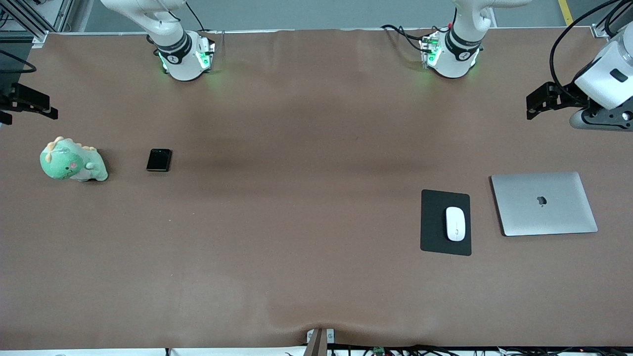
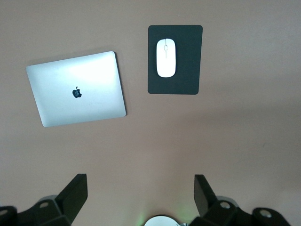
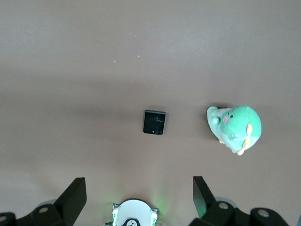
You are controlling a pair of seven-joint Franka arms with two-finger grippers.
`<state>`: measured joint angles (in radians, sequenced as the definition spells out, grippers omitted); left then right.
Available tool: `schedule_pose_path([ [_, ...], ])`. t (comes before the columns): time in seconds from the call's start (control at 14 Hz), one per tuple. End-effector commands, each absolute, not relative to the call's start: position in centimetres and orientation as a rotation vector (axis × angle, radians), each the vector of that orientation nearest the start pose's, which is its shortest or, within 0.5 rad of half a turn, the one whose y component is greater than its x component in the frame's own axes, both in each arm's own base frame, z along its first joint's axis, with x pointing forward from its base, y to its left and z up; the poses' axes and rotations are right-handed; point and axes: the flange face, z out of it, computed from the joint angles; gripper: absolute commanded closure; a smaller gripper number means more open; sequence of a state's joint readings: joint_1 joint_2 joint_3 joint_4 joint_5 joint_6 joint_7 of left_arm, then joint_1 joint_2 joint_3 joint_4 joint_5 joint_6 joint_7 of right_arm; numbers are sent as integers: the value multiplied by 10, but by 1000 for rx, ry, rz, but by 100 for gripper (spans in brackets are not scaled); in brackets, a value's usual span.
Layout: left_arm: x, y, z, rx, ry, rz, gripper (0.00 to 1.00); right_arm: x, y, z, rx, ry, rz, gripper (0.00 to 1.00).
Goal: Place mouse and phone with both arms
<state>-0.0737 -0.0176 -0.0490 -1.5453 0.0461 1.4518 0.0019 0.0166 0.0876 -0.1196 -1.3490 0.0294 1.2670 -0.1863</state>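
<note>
The white oval mouse (image 1: 455,223) (image 2: 165,51) lies on a black matte pad (image 1: 434,222) (image 2: 188,61) toward the left arm's end of the table. The small glossy black phone (image 1: 159,159) (image 3: 154,122) lies flat toward the right arm's end. My left gripper (image 1: 538,103) (image 2: 141,181) hangs open and empty high over the left arm's end, well away from the mouse. High over the right arm's end, the right gripper (image 1: 28,105) (image 3: 139,183) is open too, holding nothing and far above the phone.
A closed silver laptop (image 1: 544,203) (image 2: 77,88) lies beside the pad, closer to the table's end. A green plush dinosaur (image 1: 71,161) (image 3: 235,128) sits beside the phone, closer to that end. Both arm bases (image 1: 184,57) (image 1: 450,54) glow green at the table's back edge.
</note>
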Motion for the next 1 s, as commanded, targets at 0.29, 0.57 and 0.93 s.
schedule_pose_path([
  [0.29,537,-57,638,-3094,199,121,0,520,-48,638,-3071,-160,238,0],
  [0.57,538,-58,636,-3097,202,126,0,520,-54,643,-3084,-159,225,0],
  [0.93,541,-49,633,-3100,177,136,0,523,-51,654,-3095,-175,187,0],
])
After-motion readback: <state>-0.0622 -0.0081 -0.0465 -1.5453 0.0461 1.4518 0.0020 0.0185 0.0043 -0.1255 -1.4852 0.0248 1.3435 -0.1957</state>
